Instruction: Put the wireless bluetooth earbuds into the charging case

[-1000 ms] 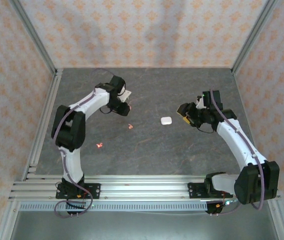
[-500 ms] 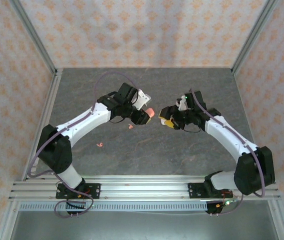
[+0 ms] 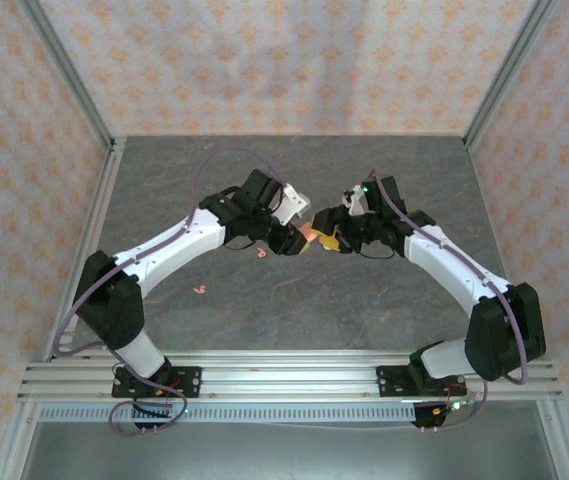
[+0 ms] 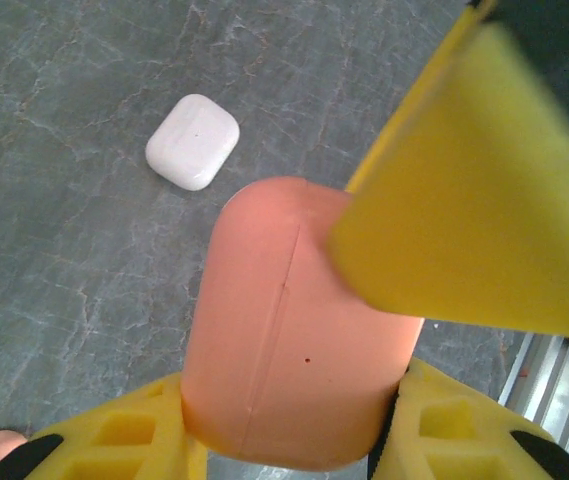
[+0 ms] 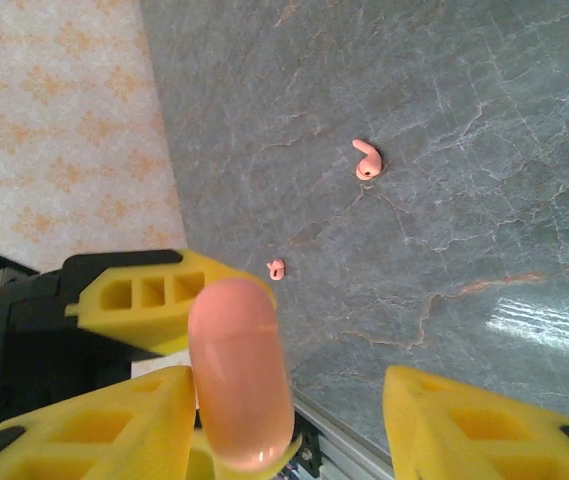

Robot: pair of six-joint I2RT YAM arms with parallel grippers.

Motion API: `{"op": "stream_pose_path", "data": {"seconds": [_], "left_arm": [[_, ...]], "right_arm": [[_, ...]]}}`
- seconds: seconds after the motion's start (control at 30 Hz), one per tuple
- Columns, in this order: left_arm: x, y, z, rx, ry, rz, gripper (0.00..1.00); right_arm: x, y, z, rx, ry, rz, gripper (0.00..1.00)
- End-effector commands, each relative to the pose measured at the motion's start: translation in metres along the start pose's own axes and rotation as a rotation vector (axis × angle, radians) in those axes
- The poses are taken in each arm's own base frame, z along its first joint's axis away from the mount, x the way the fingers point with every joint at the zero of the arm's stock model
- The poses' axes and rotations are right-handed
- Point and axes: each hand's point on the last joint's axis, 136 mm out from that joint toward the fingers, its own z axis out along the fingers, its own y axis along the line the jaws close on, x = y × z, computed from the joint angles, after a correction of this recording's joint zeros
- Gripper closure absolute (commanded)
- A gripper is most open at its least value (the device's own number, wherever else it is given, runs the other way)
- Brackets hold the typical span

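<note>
Above the middle of the dark grey stone-patterned table (image 3: 414, 190) the 2 arms meet tip to tip. The left gripper (image 4: 294, 440) is clamped on the lower end of a smooth coral-pink plastic charging case (image 4: 284, 330) with rounded corners, a yellow finger on each side; the case is closed, with a thin seam running along it. The right gripper (image 5: 289, 400) has its jaws spread wide: 1 of its yellow fingers (image 4: 474, 200) lies against the upper corner of the case and the other stands well apart from it, so this gripper has no hold. The case seems to be lifted off the table, though the top view is too small to be sure. 2 tiny stemmed coral-pink plastic earbuds lie loose on the table, 1 (image 3: 261, 253) just nearward of the left gripper and 1 (image 3: 200, 291) further toward the left arm's base. A small closed white plastic case (image 4: 192, 141) with rounded corners lies flat on the table beyond the held case
</note>
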Motion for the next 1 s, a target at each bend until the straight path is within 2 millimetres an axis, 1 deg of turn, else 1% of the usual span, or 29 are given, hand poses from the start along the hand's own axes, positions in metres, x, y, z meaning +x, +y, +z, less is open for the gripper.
{"op": "stream_pose_path", "data": {"seconds": [0.0, 0.2, 0.37, 0.4, 0.5, 0.53, 0.57, 0.6, 0.63, 0.67, 0.73, 0.8, 0.87, 0.97], "left_arm": [[-0.010, -0.012, -0.015, 0.013, -0.032, 0.026, 0.67], [-0.007, -0.011, -0.016, 0.007, -0.029, 0.026, 0.67], [-0.007, -0.012, -0.018, 0.011, -0.024, 0.038, 0.67], [-0.008, -0.012, -0.019, 0.011, -0.024, 0.040, 0.67], [-0.009, -0.013, -0.022, 0.006, -0.026, 0.046, 0.67], [-0.010, -0.012, -0.022, 0.002, -0.030, 0.043, 0.66], [-0.012, -0.012, -0.025, -0.008, -0.038, 0.039, 0.63], [-0.014, -0.010, -0.027, -0.023, -0.047, 0.031, 0.57], [-0.016, -0.008, -0.031, -0.047, -0.066, 0.023, 0.48], [-0.020, -0.005, -0.036, -0.073, -0.086, 0.013, 0.37], [-0.028, 0.001, -0.054, -0.126, -0.148, -0.016, 0.24], [-0.038, 0.009, -0.077, -0.155, -0.227, -0.084, 0.19], [-0.049, 0.016, -0.105, -0.141, -0.334, -0.180, 0.17], [-0.062, 0.026, -0.146, -0.078, -0.510, -0.364, 0.15]], "right_arm": [[-0.004, 0.020, 0.001, -0.051, 0.005, -0.043, 0.51], [0.006, 0.024, 0.005, -0.070, 0.063, -0.054, 0.63], [0.016, 0.028, 0.007, -0.087, 0.112, -0.067, 0.63], [0.017, 0.027, 0.007, -0.085, 0.115, -0.068, 0.67], [0.016, 0.026, 0.006, -0.076, 0.106, -0.077, 0.81], [0.015, 0.025, 0.005, -0.072, 0.097, -0.079, 0.84], [0.014, 0.026, 0.005, -0.071, 0.084, -0.083, 0.86], [0.012, 0.028, 0.004, -0.076, 0.069, -0.089, 0.87], [0.009, 0.031, 0.002, -0.082, 0.051, -0.097, 0.88], [0.007, 0.034, 0.000, -0.089, 0.032, -0.102, 0.89], [-0.001, 0.046, -0.007, -0.124, -0.032, -0.123, 0.93], [-0.012, 0.065, -0.018, -0.205, -0.129, -0.139, 0.97], [-0.021, 0.082, -0.031, -0.290, -0.229, -0.158, 0.99], [-0.031, 0.103, -0.053, -0.410, -0.354, -0.187, 1.00]]}}
